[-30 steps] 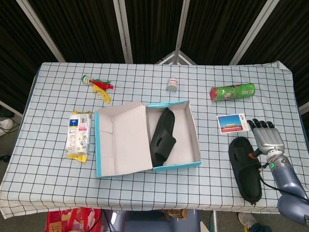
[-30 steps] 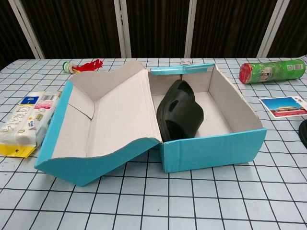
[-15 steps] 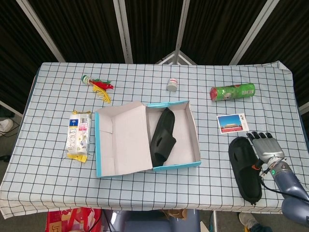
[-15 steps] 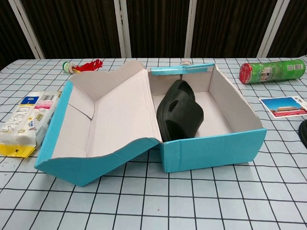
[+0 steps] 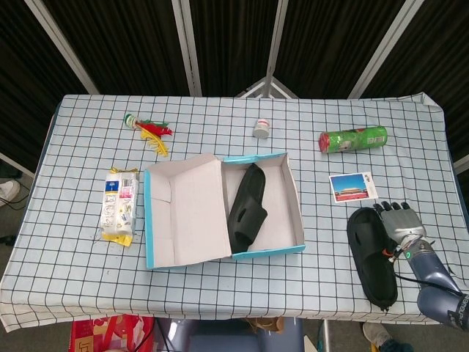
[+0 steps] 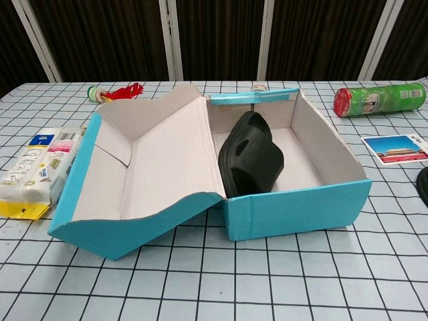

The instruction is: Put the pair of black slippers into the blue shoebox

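Shoebox (image 5: 220, 213): blue, open, mid-table; lid (image 6: 144, 170) folded out to its left, pale inside.
Slipper one (image 6: 251, 157): black, inside the box, leaning against the left wall near the lid hinge.
Slipper two (image 5: 370, 253): black, flat on the cloth well right of the box, near the front edge; only a sliver shows at the right edge of the chest view.
Right hand (image 5: 399, 221): just beside slipper two's right side, fingers spread and empty; contact cannot be told.
Left hand: out of both views.
Postcard (image 5: 352, 186): behind slipper two.
Green can (image 5: 353, 138): lying on its side, far right.
Small jar (image 5: 261, 129): behind the box.
Packets (image 5: 119, 204): left of the lid.
Shuttlecock (image 5: 149, 130): far left.
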Available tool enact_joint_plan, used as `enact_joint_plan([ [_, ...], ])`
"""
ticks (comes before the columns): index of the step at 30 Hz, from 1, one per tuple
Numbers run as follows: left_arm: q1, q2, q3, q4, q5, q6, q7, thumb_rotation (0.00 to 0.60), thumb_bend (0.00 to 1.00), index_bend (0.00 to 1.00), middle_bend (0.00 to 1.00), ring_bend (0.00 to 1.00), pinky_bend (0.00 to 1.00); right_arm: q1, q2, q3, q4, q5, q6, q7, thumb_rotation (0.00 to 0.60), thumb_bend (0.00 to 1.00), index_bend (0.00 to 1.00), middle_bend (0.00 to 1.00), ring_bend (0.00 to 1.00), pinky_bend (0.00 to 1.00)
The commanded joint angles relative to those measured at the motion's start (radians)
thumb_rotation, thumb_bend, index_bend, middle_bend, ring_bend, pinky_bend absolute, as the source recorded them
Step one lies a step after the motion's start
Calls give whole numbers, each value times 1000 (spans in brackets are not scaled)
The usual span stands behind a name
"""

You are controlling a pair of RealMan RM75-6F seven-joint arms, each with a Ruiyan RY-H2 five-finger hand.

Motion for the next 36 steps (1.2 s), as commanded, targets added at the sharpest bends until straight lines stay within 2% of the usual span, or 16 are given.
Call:
enact_joint_plan([
  [1,2,0,-1,-2,0,3,3,600,245,94,0,23,102,13,-18,-18,33,11,-23,3,600,17,12,34,51,10],
  [5,2,-2,-1,-3,1,6,10,600,245,94,0,23,102,21,-33,-26,69,5,-39,15,600,18,20,42,57,11],
  [9,1,-4,-2,-4,-1,5,19,600,245,94,0,23,102,31,-42,-30,91,2,-59,33,600,17,130,150,99,11],
  [11,0,-5,-3,-4,-2,3,21,600,245,94,0,23,102,39,-39,-34,89,13,-73,42,600,17,155,172,103,10],
  [23,-10,-14,-7,14,-16,-19,28,600,246,94,0,23,102,122,-8,-91,38,107,-110,39,600,18,160,176,102,10],
  [36,-13,-16,-9,21,-17,-25,27,600,245,94,0,23,102,238,-20,-187,27,216,-130,-11,600,17,174,176,101,4],
])
